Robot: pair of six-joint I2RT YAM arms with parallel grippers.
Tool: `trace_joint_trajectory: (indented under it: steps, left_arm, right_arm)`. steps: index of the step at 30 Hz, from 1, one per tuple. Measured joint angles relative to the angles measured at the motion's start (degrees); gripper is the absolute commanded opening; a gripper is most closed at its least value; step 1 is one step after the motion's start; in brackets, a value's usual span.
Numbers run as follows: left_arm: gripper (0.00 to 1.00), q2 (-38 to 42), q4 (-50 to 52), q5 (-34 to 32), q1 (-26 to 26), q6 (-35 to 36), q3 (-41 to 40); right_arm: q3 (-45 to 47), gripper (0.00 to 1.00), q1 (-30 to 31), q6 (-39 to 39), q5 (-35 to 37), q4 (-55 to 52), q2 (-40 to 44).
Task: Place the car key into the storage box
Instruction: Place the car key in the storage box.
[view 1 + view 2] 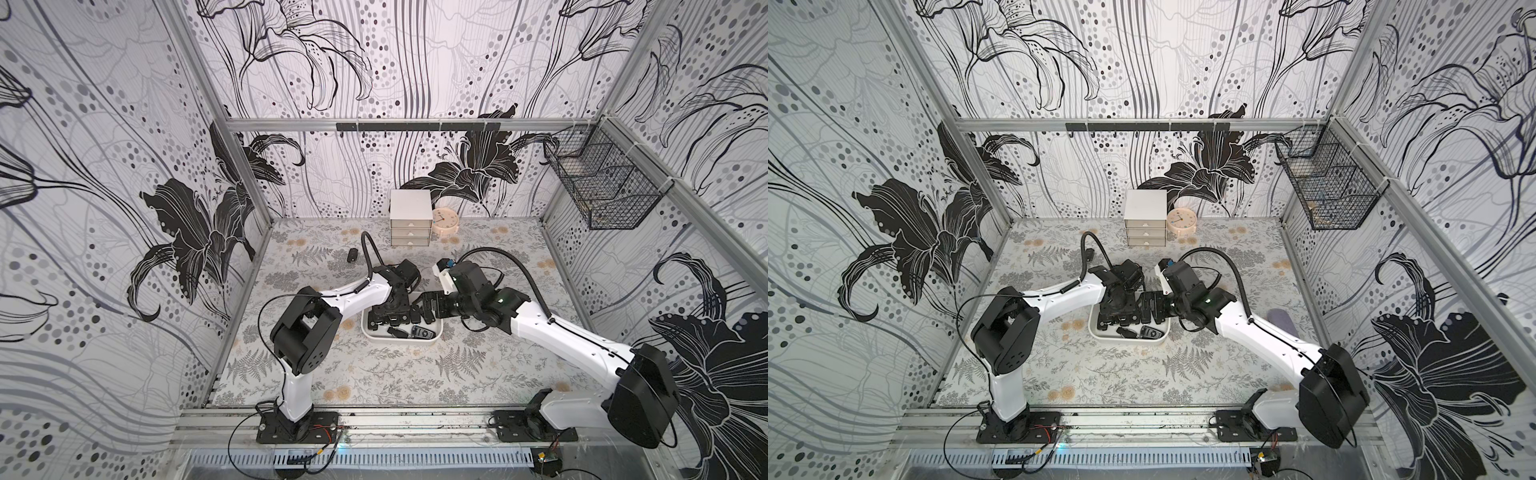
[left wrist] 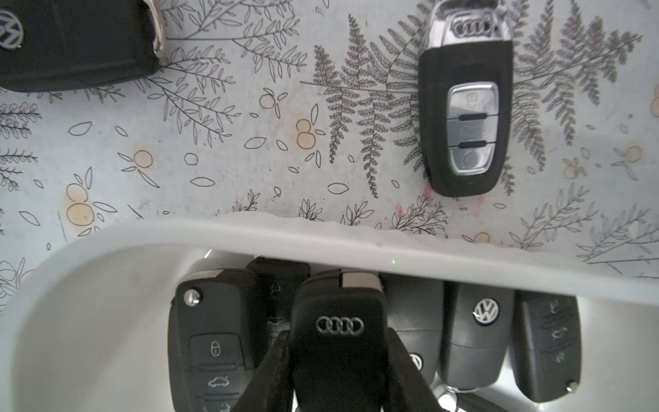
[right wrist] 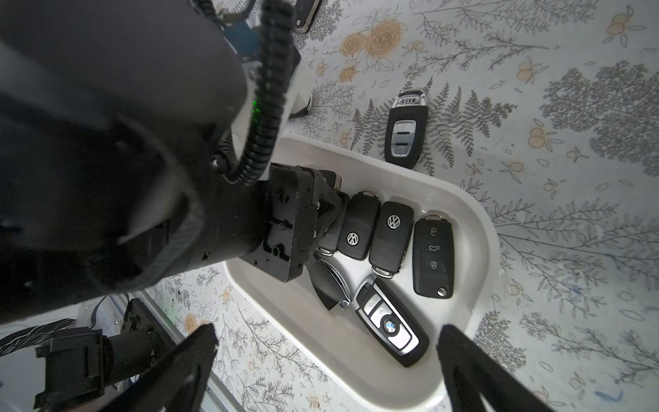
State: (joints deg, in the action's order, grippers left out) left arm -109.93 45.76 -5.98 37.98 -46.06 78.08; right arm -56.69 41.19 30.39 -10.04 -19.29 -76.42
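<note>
My left gripper (image 2: 337, 360) is partly open around the car key (image 2: 338, 323), a finger (image 2: 274, 360) against each long side and the four-ring badge facing up. The key is inside the storage box (image 2: 321, 239), among the row of black fobs (image 2: 478, 335) by its far wall, toward the left end. I cannot tell if it rests on them. My right gripper (image 3: 328, 339) hangs spread wide over the box's right side, holding nothing.

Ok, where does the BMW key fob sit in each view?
In a top view: BMW key fob in the storage box's near right corner.
In a top view: same corner of the box.
Left wrist: just its end showing at the bottom edge, right of centre.
Right wrist: lying logo-up on the box floor.
Shared landmark: the white box rim, in all four.
</note>
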Motion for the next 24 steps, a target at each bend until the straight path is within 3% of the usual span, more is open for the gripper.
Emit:
trace_joint_trajectory:
  steps: [4, 9, 19, 24]
  left_arm:
    - [0.42, -0.3, 1.4, -0.1, -0.4, 0.2, 0.1]
    - [0.56, -0.3, 2.1, -0.3, -0.5, 0.9, 1.2]
    - [0.63, 1.4, 2.2, -0.3, -0.5, 1.5, 1.6]
    - [0.81, 5.8, 2.3, -0.4, -1.2, 1.8, 1.6]
  right_arm:
    - [0.0, 1.0, 0.0, 0.0, 0.0, -0.3, 0.0]
    - [0.0, 1.0, 0.0, 0.0, 0.0, -0.3, 0.0]
    - [0.0, 1.0, 0.0, 0.0, 0.0, -0.3, 0.0]
    - [0.0, 1.0, 0.0, 0.0, 0.0, -0.2, -0.4]
